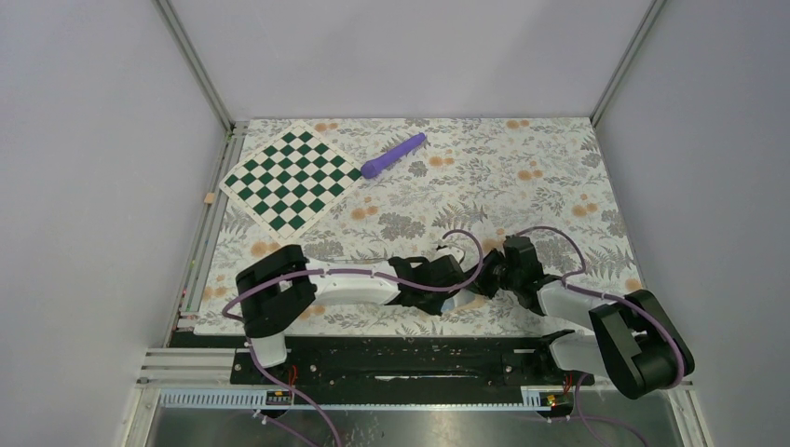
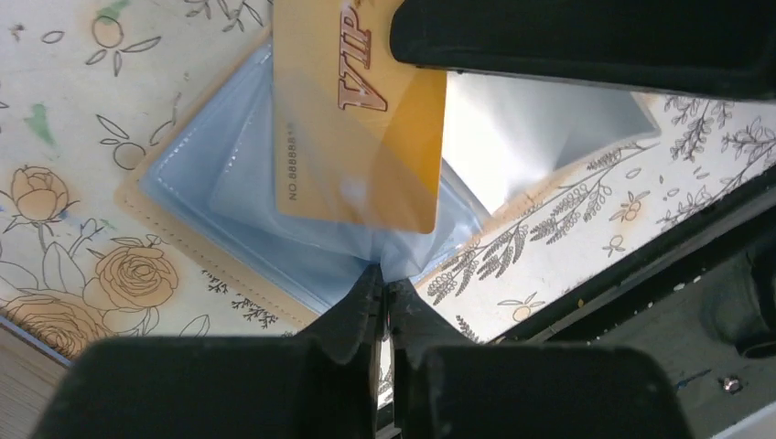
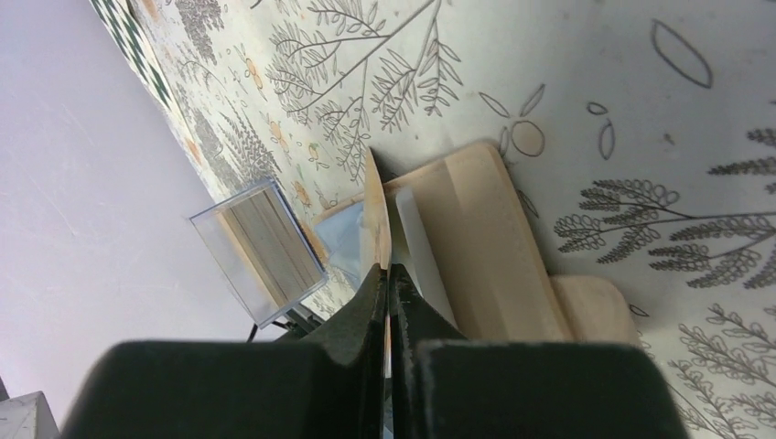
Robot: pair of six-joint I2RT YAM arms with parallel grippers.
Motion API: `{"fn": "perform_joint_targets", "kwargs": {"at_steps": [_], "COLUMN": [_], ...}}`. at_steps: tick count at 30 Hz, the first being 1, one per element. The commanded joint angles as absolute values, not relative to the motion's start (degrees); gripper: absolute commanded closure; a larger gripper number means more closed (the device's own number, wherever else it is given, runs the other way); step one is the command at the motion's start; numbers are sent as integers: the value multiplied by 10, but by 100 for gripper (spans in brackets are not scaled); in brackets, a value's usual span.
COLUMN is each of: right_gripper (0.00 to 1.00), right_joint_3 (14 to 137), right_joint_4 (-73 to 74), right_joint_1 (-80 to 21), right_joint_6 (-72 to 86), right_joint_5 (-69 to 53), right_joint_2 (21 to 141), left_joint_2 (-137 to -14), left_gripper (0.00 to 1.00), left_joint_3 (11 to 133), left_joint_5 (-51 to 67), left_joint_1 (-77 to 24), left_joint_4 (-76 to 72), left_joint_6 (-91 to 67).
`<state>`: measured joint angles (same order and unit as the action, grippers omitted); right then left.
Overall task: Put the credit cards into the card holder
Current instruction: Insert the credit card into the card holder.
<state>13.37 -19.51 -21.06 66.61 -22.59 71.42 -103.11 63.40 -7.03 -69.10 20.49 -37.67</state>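
The left tool (image 2: 384, 297) is pinching shut on a bit of the card holder (image 2: 210, 197). Its two fingers are squeezing almost together, with the thin blue plastic of a pocket between them. The card holder is lying open on the tabletop (image 2: 64, 110), with its light blue inside facing up and its tan edge showing around the pockets. It is sitting near the front edge of the tabletop, between the two arms.

The right tool (image 3: 386, 274) is gripping one yellow card (image 2: 357, 137). Its fingers are pressing tight on the flat sides of the card, and the card is sticking out past the fingertips. In the left wrist view the card is hanging over the open blue pockets, showing the letters "VIP" and a row of numbers. Its lower end is lying over the blue plastic — I cannot tell if it is going inside a pocket.

A clear plastic box (image 3: 261, 247) is standing near the card holder. Far back on the tabletop, a green and white checkered board (image 1: 291, 177) and a purple stick (image 1: 393, 155) are lying well apart from the tools.
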Motion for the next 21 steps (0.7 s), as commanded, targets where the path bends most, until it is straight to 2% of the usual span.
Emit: {"fn": "perform_joint_targets", "kwargs": {"at_steps": [1,9,14,15,18,19,21], "right_gripper": [100,100,100,100,100,100,100], "right_joint_3": [167,248,265,264,259,257,251], "right_joint_4": [-107,53,65,58,28,17,-18], "right_joint_1": [-210,-210,-210,-210,-210,-210,-210], "right_joint_6": [606,471,424,424,432,437,446], "right_joint_5": [-225,-241,-269,-277,-302,-308,-324], "right_joint_2": [708,690,710,719,746,754,768], "left_joint_2": [-1021,-1003,-986,-982,-971,-963,-945], "left_gripper": [100,100,100,97,59,51,44], "left_joint_3": [632,612,598,597,603,605,604], "left_joint_5": [-157,-163,-172,-177,-195,-200,-206], "left_joint_1": [-690,-690,-691,-692,-695,-697,-699], "left_joint_4": [261,263,268,272,297,302,307], "left_joint_6": [-367,-344,-325,-321,-313,-310,-308]}}
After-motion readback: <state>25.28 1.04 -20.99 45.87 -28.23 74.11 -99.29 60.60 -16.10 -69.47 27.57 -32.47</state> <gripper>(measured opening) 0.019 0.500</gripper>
